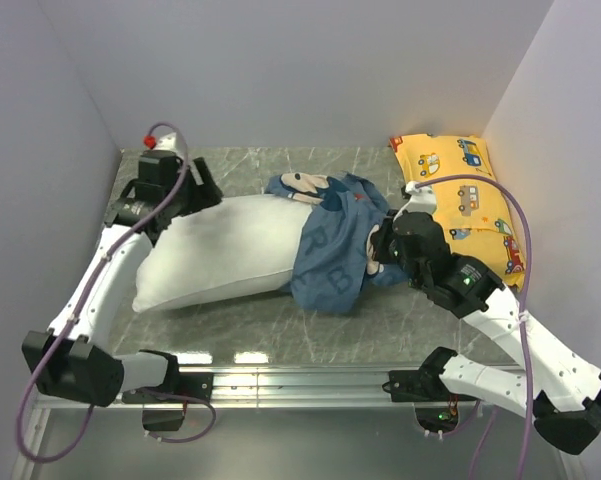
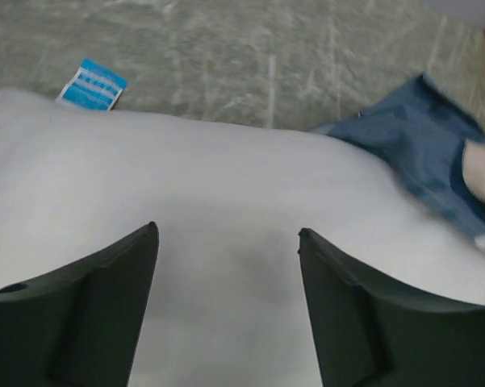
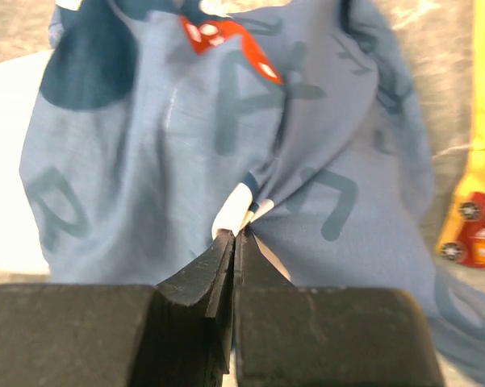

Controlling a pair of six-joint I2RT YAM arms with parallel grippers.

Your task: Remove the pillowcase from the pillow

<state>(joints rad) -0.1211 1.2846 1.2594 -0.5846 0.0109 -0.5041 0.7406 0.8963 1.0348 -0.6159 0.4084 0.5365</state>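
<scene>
- Now left gripper [image 2: 227,232] spread open over bare white pillow [image 1: 215,250], holding nothing.
- Right gripper [image 3: 236,235] clamped on a pinch of blue pillowcase [image 3: 145,161], bunched at pillow's right end.

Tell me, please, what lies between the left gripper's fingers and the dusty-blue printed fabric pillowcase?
Only the uncovered part of the plump white rectangular pillow lies there, up to the pillowcase; the left wrist view shows it.

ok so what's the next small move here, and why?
Probably move the left gripper rightward, to the pillow by the pillowcase's edge: the right gripper is shut on a fold of the pillowcase, which covers only the pillow's right end. The left gripper is open above bare pillow, holding nothing.
</scene>
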